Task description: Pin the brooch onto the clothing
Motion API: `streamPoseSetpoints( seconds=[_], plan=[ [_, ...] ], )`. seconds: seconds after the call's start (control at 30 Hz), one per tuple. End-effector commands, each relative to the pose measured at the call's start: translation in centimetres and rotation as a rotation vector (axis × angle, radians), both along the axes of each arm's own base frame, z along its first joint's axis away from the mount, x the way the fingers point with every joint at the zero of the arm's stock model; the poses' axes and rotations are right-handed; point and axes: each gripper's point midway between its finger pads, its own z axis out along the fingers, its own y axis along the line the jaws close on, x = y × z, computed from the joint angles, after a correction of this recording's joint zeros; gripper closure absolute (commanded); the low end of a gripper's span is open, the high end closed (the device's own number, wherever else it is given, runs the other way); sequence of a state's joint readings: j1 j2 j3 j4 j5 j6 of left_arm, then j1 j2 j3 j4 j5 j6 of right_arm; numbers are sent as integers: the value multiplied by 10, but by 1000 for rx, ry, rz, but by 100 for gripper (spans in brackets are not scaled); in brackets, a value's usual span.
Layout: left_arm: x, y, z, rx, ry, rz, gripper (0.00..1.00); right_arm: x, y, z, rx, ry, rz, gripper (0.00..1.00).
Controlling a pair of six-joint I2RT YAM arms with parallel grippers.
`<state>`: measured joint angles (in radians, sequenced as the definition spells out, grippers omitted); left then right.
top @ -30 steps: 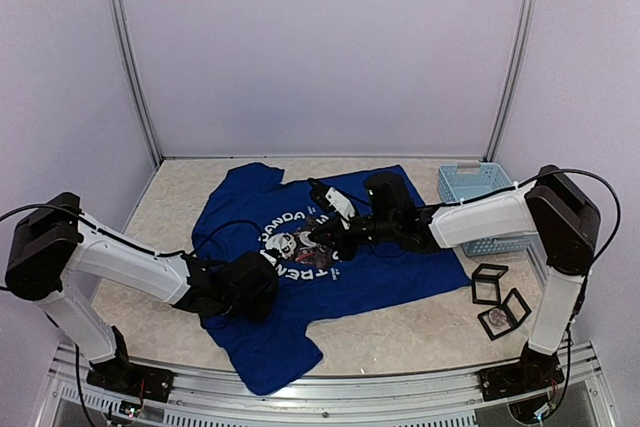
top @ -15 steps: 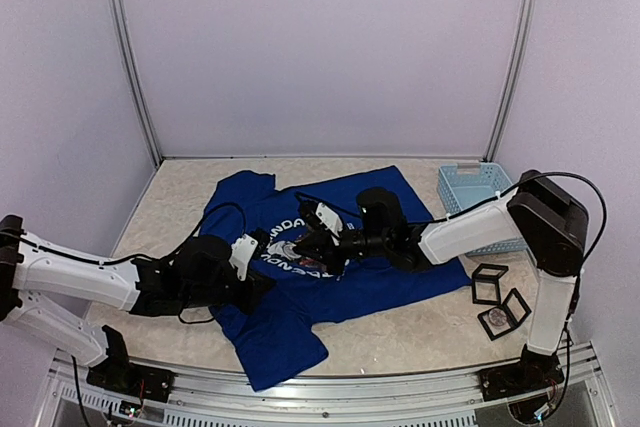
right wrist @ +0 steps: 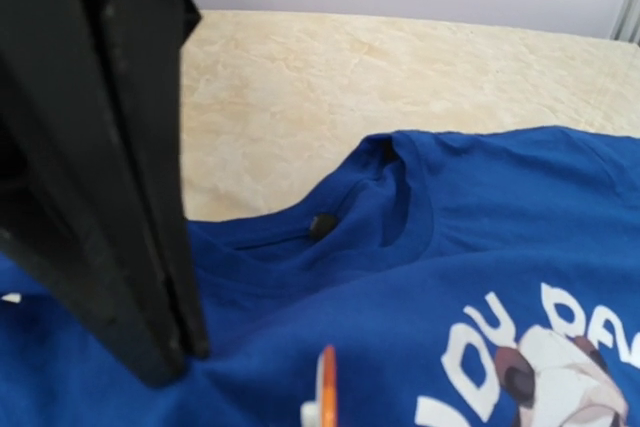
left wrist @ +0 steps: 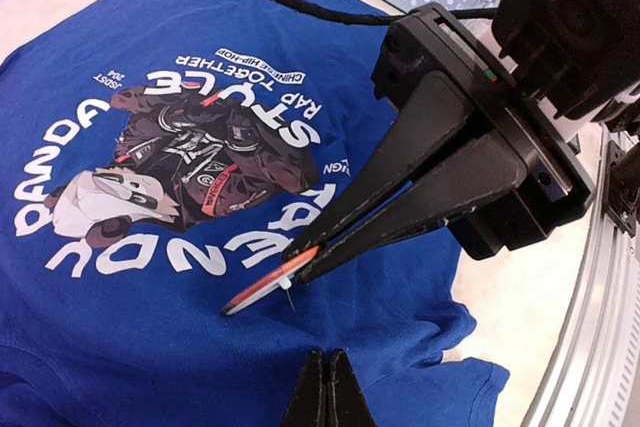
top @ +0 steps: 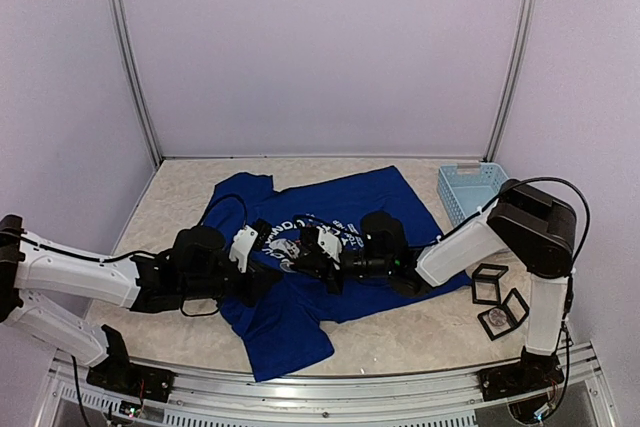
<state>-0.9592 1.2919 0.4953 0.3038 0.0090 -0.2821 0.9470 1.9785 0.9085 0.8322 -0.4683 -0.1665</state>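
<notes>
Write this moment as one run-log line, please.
right hand: shut on brooch, close over T-shirt near panda print | left hand: shut, facing brooch | brooch: not pinned yet

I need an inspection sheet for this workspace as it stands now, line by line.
Surface: beige table, shirt over its middle.
Job's things: shirt print up, lower part rumpled; brooch beside the print.
Clutter: basket at back right; black frames at front right.
Hands: right hand shut on brooch; left hand shut, low over shirt, hold on cloth unclear.
Cables: black cable runs over shirt.
Surroundings: lilac walls; metal rails at front edge and wall corners.
</notes>
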Motion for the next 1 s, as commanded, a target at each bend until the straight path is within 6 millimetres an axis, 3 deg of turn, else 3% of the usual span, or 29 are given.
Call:
streamPoseSetpoints(
  seconds=[0.0, 0.27, 0.5, 0.7, 0.97],
  plan=[
    [3, -5, 8, -27, -23, -20, 100, -11, 3, 1, 34, -54, 47, 100],
    [10, -2, 8, -29, -15, -4, 100, -31, 2, 0, 48, -35, 135, 100],
    [10, -2, 8, -27, -17, -8, 100, -36, 4, 0, 47, -35, 163, 100],
    [5, -3, 10, -35, -8, -32, 100, -10, 4, 7, 49, -60, 8, 100],
    [4, -4, 16, -47, -22, -40, 100, -9, 5, 1, 38, -149, -22, 100]
  ],
)
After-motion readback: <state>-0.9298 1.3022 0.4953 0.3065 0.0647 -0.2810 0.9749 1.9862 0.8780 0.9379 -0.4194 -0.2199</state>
